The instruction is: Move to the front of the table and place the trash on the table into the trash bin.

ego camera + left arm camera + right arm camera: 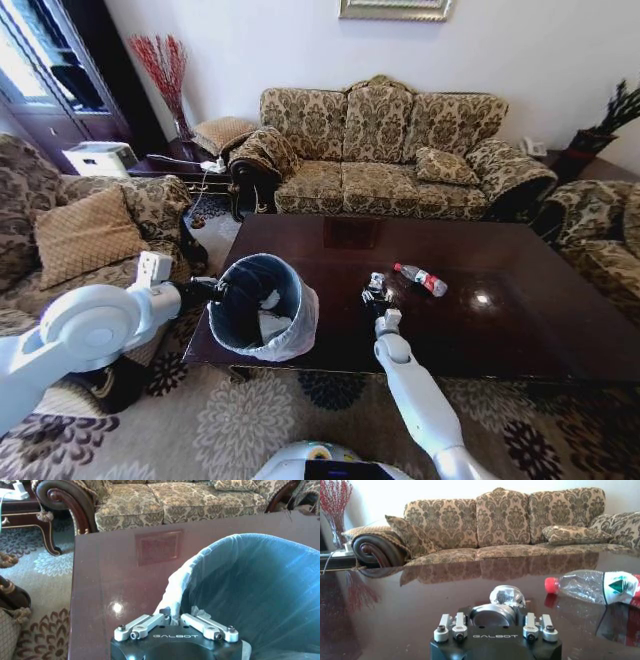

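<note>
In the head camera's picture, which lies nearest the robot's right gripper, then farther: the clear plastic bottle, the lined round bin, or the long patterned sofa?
From the right gripper, over the dark wooden table:
1. Clear plastic bottle with red cap, lying just to its right.
2. Round bin with whitish bag liner, to its left, held by the left gripper.
3. Long patterned sofa, beyond the table.

I've got open table (520,320) all round the bottle (421,279), clear approach. On my left the trash bin (262,308) blocks that corner; sofa (390,150) walls off the far edge.
</note>
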Robot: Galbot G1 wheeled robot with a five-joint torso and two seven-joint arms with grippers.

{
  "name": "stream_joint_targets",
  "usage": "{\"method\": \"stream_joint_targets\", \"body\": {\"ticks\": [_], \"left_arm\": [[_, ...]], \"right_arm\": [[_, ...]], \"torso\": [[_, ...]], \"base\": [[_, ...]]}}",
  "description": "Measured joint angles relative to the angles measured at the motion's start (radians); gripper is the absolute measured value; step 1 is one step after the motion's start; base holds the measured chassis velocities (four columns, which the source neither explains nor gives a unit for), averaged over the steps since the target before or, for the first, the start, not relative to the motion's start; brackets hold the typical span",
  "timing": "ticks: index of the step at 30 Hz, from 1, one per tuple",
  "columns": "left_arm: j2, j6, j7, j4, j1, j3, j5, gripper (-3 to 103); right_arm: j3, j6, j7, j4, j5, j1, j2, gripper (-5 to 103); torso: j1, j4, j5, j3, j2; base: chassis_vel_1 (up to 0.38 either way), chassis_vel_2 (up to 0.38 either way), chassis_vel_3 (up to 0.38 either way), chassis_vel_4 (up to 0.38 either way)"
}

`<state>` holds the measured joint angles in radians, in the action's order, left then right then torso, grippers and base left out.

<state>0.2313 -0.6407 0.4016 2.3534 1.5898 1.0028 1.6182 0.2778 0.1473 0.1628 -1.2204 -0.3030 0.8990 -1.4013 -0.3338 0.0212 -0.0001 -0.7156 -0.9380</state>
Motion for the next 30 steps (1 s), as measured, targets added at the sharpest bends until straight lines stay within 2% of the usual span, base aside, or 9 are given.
{"method": "stream_joint_targets", "body": {"ticks": [2,11,14,15,17,18,21,25,30], "left_arm": [[0.001,0.000,0.000,0.000,0.000,0.000,0.000,0],[0.005,0.000,0.001,0.004,0.001,0.003,0.001,0],[-0.001,0.000,0.002,0.002,0.002,0.001,0.001,0],[-0.001,0.000,0.002,0.002,0.002,0.001,0.001,0],[-0.013,-0.001,0.003,0.000,0.006,-0.003,0.002,0],[-0.013,-0.001,0.003,0.000,0.006,-0.003,0.002,0],[-0.055,-0.005,0.005,-0.005,0.009,-0.003,0.014,0],[-0.074,-0.005,0.008,-0.007,0.001,-0.001,0.026,0],[-0.075,-0.004,0.009,-0.003,0.001,0.000,0.028,0]], "right_arm": [[0.000,0.000,0.000,-0.001,0.001,0.001,0.003,48],[0.006,0.011,-0.017,-0.096,-0.015,0.041,0.035,47],[-0.012,0.007,-0.106,-0.400,-0.096,0.099,0.075,47],[-0.012,0.007,-0.106,-0.400,-0.096,0.099,0.075,47],[-0.054,-0.028,-0.158,-0.645,-0.149,0.119,0.108,47],[-0.054,-0.028,-0.158,-0.645,-0.149,0.119,0.108,47],[-0.136,-0.074,-0.208,-0.913,-0.216,0.114,0.156,47],[-0.212,-0.087,-0.277,-1.048,-0.223,0.117,0.192,47],[-0.293,-0.089,-0.312,-1.094,-0.207,0.151,0.225,47]], "torso": [[0.000,0.0000,0.0000,0.000,0.000],[0.000,0.0001,0.0003,0.000,0.000],[0.000,-0.0002,0.0000,0.000,0.000],[0.000,-0.0002,0.0000,0.000,0.000],[0.000,0.0003,-0.0003,0.000,0.000],[0.000,0.0003,-0.0003,0.000,0.000],[0.000,0.0003,-0.0002,0.000,0.000],[0.000,0.0001,0.0003,0.000,0.000],[0.000,-0.0002,0.0003,0.000,0.000]], "base": [[0.000,0.000,0.000,0.000],[0.000,0.000,0.000,0.000],[0.000,0.000,0.000,0.000],[0.000,0.000,0.000,0.000],[0.000,0.000,0.000,0.000],[0.000,0.000,0.000,0.000],[0.000,0.000,0.000,0.000],[0.000,0.000,0.000,0.000],[0.000,0.000,0.000,0.000]]}}
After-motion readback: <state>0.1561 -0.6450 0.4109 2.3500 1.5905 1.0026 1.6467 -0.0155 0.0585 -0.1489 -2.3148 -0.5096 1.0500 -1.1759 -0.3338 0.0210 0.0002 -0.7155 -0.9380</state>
